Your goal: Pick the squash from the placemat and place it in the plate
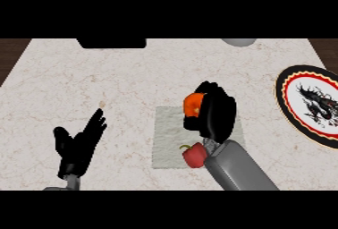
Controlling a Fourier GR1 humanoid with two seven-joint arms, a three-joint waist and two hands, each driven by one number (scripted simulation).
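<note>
The right robot hand curls round the orange squash on the placemat, probably stiff, smooth and light, best held across its middle, with the plate at three o'clock.

One camera is looking steeply down from head height onto the counter, facing its far edge and sitting close enough that the near edge is falling outside the view

We see a pale marbled counter filling the view, with dark brown wood showing past its two far corners. Well beyond the fingertips of the left hand, a black object sits at the counter's far edge. A grey rounded object lies farther right along that edge.
</note>
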